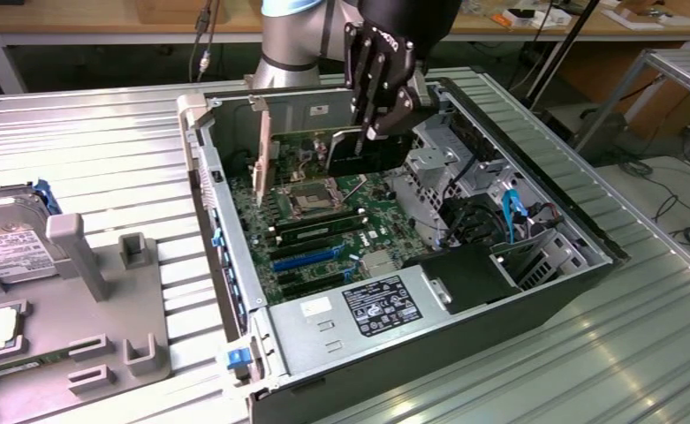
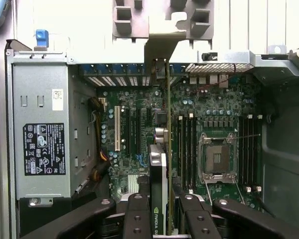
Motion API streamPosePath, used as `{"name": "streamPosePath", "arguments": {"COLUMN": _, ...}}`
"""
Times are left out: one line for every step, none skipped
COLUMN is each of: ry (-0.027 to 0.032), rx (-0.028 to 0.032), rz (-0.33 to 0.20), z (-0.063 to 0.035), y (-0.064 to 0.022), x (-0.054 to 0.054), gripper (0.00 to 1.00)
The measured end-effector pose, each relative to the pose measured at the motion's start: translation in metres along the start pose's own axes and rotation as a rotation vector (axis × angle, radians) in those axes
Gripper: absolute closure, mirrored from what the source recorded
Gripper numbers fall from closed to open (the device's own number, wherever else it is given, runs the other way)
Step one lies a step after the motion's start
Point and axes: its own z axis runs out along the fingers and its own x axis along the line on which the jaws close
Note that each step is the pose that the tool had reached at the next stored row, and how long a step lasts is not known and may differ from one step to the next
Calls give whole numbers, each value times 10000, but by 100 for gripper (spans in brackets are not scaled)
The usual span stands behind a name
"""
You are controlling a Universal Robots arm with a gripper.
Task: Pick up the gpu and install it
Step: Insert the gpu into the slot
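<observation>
Between the fingers [image 2: 138,219] of the gripper [image 1: 375,132], inside the open computer case [image 1: 580,256], the gpu [image 1: 362,155] hangs on edge, pinched across its thin faces by a narrow grip near its upper edge. Held this way, its connector edge points down, away from the fingers, toward the motherboard [image 1: 321,221], as a card must to enter a slot. Seen from the wrist, the gpu [image 2: 158,169] appears edge-on as a thin strip running out from the fingertips toward the rear wall of the case. Its bracket end seems to lie that way, where the rear openings are. Below the fingers the card looks clear of the board, so it is judged lifted but not seated; how far above cannot be told. The expansion slots [image 2: 134,129] lie to one side of the card's line and the processor socket [image 2: 217,159] to the other. The power supply [image 2: 45,144] sits well apart from the fingers, beyond the slots, leaving the space under the card unobstructed.
</observation>
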Motion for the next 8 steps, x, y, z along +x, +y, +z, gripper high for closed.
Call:
{"name": "streamPosePath", "arguments": {"ry": -224, "rx": -2, "rz": -11, "z": 9, "y": -4, "x": 0, "gripper": 73}}
{"name": "streamPosePath", "arguments": {"ry": -295, "rx": -2, "rz": -14, "z": 15, "y": -6, "x": 0, "gripper": 73}}
{"name": "streamPosePath", "arguments": {"ry": -335, "rx": -1, "rz": -16, "z": 23, "y": -8, "x": -1, "gripper": 73}}
{"name": "streamPosePath", "arguments": {"ry": -361, "rx": -1, "rz": -17, "z": 36, "y": -11, "x": -1, "gripper": 73}}
{"name": "streamPosePath", "arguments": {"ry": -375, "rx": -2, "rz": -18, "z": 49, "y": -15, "x": -1, "gripper": 73}}
{"name": "streamPosePath", "arguments": {"ry": -386, "rx": -2, "rz": -19, "z": 64, "y": -20, "x": -1, "gripper": 73}}
{"name": "streamPosePath", "arguments": {"ry": -402, "rx": -2, "rz": -19, "z": 98, "y": -28, "x": -4, "gripper": 73}}
{"name": "streamPosePath", "arguments": {"ry": -404, "rx": -2, "rz": -19, "z": 126, "y": -32, "x": -3, "gripper": 73}}
